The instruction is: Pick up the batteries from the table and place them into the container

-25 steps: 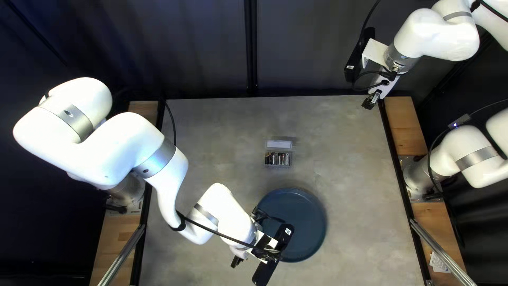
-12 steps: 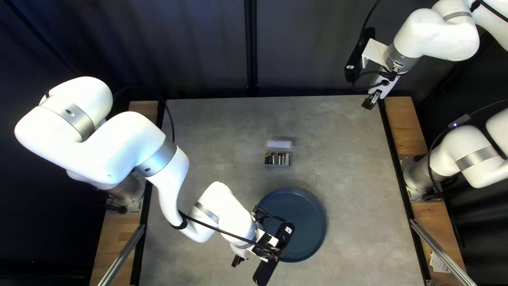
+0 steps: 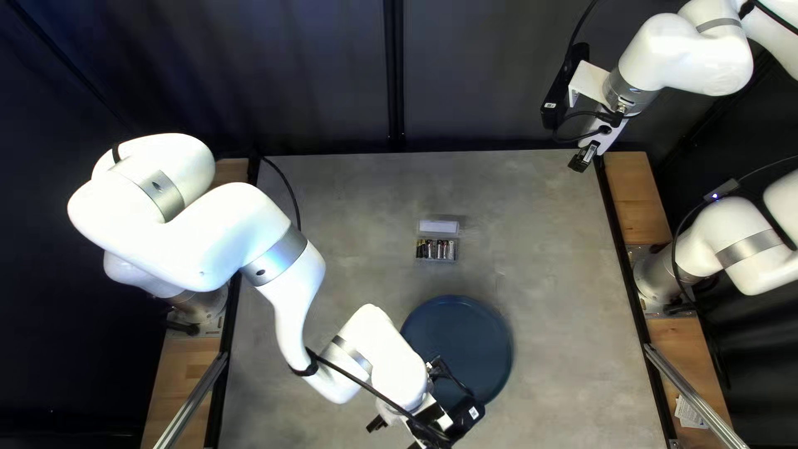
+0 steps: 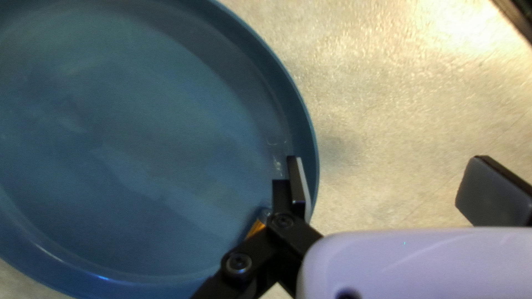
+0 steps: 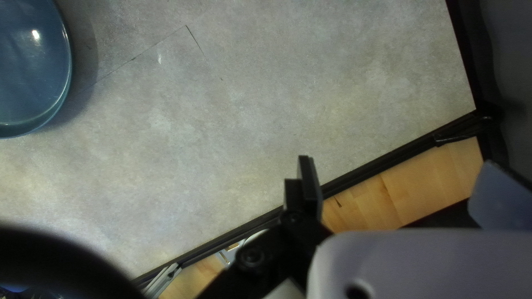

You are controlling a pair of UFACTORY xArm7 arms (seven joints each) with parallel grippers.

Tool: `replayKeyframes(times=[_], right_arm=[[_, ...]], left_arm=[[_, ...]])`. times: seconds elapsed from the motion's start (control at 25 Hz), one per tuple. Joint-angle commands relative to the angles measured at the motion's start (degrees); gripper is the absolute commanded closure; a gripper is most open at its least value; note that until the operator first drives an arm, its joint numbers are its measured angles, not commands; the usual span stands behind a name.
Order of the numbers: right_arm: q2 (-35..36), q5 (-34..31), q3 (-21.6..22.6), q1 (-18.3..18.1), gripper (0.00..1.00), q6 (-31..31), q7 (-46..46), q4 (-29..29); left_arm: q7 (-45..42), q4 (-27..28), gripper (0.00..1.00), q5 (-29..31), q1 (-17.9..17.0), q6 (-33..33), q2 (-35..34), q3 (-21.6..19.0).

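Observation:
In the top left view my left gripper [image 3: 378, 423] hangs low beside the blue plate [image 3: 460, 339], partly hidden by its own arm. Several batteries [image 3: 436, 249] lie side by side in a small clear container [image 3: 438, 237] near mid-table. The left wrist view shows my left gripper [image 4: 385, 187] open across the plate's edge, one finger over the plate [image 4: 149, 127], the other above bare table. A copper-coloured battery [image 4: 255, 227] in the plate is partly hidden under the finger links. My right gripper [image 3: 582, 160] is raised at the far right corner; its wrist view shows the right gripper [image 5: 396, 191] open and empty.
The grey table [image 3: 549, 274] has a black right edge with wooden boards [image 3: 636, 199] outside it. A dark curtain [image 3: 332, 75] hangs behind the far edge. Metal rails [image 3: 694, 395] slant past both near sides.
My left arm has shifted right and slightly toward the near edge, its wrist now covering the plate's lower part. My right arm and the container of batteries have stayed put.

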Motion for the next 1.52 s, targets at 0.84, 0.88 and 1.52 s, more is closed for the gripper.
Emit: replayKeyframes(times=[0.84,0.88,1.52], right_arm=[[0.00,0.00,0.00,0.00,0.00,0.00,0.00,0.00],[0.00,0.00,0.00,0.00,0.00,0.00,0.00,0.00],[0.00,0.00,0.00,0.00,0.00,0.00,0.00,0.00]], left_arm=[[1.60,-1.41,1.00,2.36,1.40,-4.53,2.21,1.89],[1.59,-1.32,1.00,2.39,1.31,-4.19,1.94,1.80],[3.75,4.20,1.00,-2.65,2.20,5.82,0.98,0.34]])
